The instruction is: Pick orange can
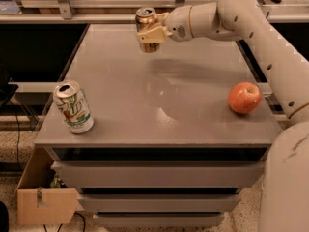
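Observation:
The orange can (146, 19) is a bronze-orange metallic can with a silver top. It is upright in the air above the far part of the grey table (159, 100), with a shadow on the tabletop to its right. My gripper (150, 34) reaches in from the right on the white arm and is shut on the can, its cream fingers (153, 33) wrapped across the can's front.
A white-and-green can (73, 107) stands near the table's front left corner. An orange-red apple (244, 97) lies near the right edge. A cardboard box (46, 204) sits on the floor at lower left. Shelving and rails run behind the table.

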